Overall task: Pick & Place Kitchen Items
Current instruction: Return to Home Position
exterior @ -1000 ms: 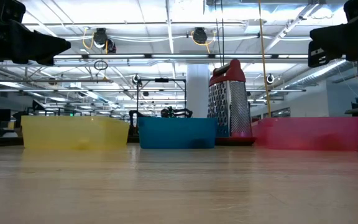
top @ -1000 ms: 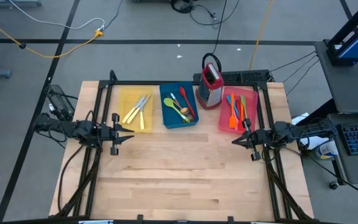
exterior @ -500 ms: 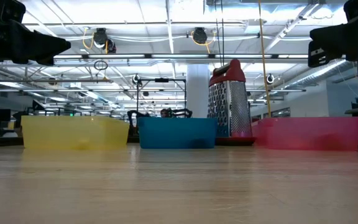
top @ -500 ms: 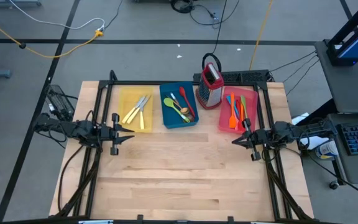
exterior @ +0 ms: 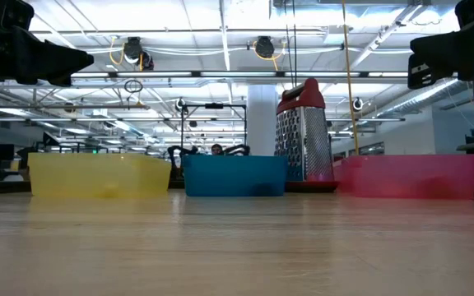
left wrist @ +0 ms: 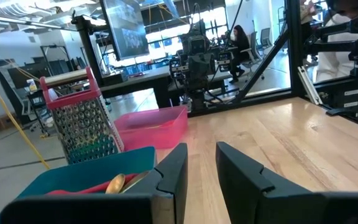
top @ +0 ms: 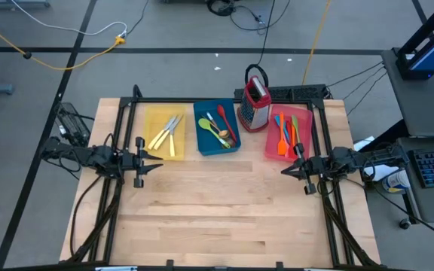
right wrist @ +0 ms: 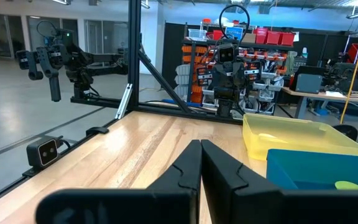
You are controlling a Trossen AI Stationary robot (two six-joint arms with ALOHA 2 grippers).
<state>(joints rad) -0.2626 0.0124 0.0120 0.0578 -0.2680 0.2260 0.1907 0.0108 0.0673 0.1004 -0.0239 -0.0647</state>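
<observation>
The kitchen items lie in three trays along the table's far edge. Cream-handled cutlery lies in the yellow tray. Red, green and gold spoons lie in the blue tray. Orange, red and green spatulas lie in the pink tray. My left gripper hangs level above the table's left edge, slightly open, with nothing between its fingers. My right gripper hangs level above the right edge, shut and holding nothing.
A red-handled metal box grater stands upright between the blue and pink trays. A black frame runs around the table. A small camera sits at the table's near edge. The bare wooden top spreads in front of the trays.
</observation>
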